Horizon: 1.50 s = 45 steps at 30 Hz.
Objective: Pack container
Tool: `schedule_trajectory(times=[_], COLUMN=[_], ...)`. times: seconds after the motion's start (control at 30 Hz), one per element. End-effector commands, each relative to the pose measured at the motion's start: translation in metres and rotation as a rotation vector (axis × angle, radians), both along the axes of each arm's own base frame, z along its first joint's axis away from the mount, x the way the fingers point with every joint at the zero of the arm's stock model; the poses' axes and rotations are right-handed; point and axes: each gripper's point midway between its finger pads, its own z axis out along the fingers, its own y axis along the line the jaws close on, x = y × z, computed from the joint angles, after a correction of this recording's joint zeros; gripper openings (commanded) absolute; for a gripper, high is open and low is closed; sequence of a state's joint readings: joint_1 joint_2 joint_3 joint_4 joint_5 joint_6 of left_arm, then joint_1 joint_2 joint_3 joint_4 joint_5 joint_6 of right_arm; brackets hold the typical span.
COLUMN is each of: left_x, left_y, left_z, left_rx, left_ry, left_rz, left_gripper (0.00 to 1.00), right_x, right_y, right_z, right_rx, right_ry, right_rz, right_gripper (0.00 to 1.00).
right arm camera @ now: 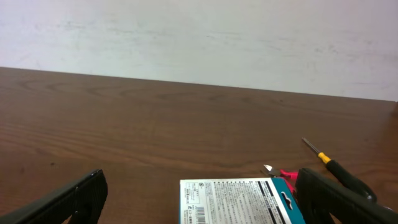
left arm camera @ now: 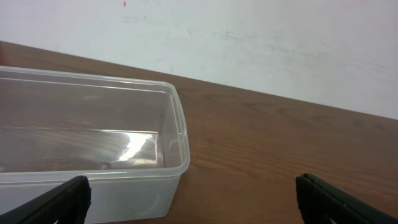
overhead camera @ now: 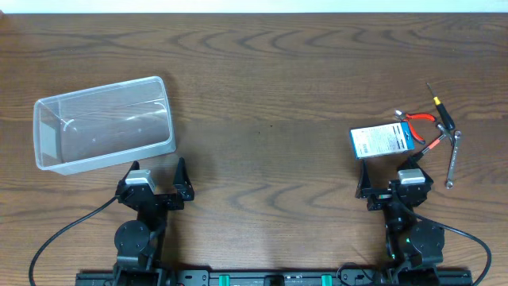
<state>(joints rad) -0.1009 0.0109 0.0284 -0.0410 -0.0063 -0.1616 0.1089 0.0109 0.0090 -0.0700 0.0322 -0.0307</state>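
Observation:
The clear plastic container [overhead camera: 103,123] stands empty at the left of the table; it also shows in the left wrist view [left arm camera: 93,143]. My left gripper [overhead camera: 157,184] is open and empty just in front of its near right corner. At the right lie a blue-and-white box [overhead camera: 382,141], red-handled pliers [overhead camera: 418,119], a black-and-yellow screwdriver [overhead camera: 442,111] and a silver wrench [overhead camera: 452,159]. My right gripper [overhead camera: 394,184] is open and empty just in front of the box. The right wrist view shows the box [right arm camera: 239,200], the pliers' tip [right arm camera: 273,170] and the screwdriver [right arm camera: 339,168].
The wooden table [overhead camera: 270,95] runs between the container and the tools. A white wall [right arm camera: 199,37] stands behind the table's far edge. The arm bases and cables sit at the near edge.

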Motion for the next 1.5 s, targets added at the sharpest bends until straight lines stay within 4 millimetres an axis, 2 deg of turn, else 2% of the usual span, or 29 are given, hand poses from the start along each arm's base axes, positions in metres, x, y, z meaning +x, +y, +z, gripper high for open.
schedule_trajectory(times=[0.0, 0.57, 0.67, 0.77, 0.93, 1.07, 1.17, 1.3, 1.4, 1.47], left_x=[-0.001, 0.0, 0.0, -0.001, 0.001, 0.022, 0.042, 0.063, 0.062, 0.051], left_y=[0.0, 0.002, 0.002, 0.003, 0.016, 0.03, 0.04, 0.058, 0.082, 0.1], left_z=[-0.018, -0.016, -0.012, 0.009, 0.071, 0.111, 0.124, 0.119, 0.104, 0.097], left_rx=[-0.007, -0.01, -0.129, -0.166, -0.093, 0.035, 0.069, 0.082, 0.073, 0.067], left_ry=[0.049, 0.041, 0.037, 0.01, -0.008, 0.078, 0.186, 0.414, 0.617, 0.743], left_rz=[0.003, 0.017, 0.032, 0.034, 0.108, 0.188, 0.251, 0.321, 0.393, 0.444], left_gripper=[0.98, 0.98, 0.98, 0.98, 0.98, 0.98, 0.98, 0.98, 0.98, 0.98], right_x=[0.0, -0.001, -0.001, -0.004, -0.007, 0.006, 0.023, 0.048, 0.062, 0.072], right_y=[0.004, 0.009, 0.014, 0.026, 0.028, 0.03, 0.032, 0.043, 0.046, 0.047], right_z=[-0.001, 0.001, 0.011, 0.027, 0.063, 0.076, 0.078, 0.076, 0.073, 0.075], right_rx=[-0.007, -0.003, 0.064, 0.131, 0.14, 0.112, 0.078, 0.016, 0.004, 0.004], right_ry=[-0.001, -0.008, -0.041, -0.081, -0.074, 0.054, 0.191, 0.429, 0.633, 0.72], right_rz=[0.017, 0.047, 0.076, 0.146, 0.16, 0.153, 0.153, 0.205, 0.208, 0.205], right_gripper=[0.99, 0.99, 0.99, 0.99, 0.99, 0.99, 0.99, 0.99, 0.99, 0.99])
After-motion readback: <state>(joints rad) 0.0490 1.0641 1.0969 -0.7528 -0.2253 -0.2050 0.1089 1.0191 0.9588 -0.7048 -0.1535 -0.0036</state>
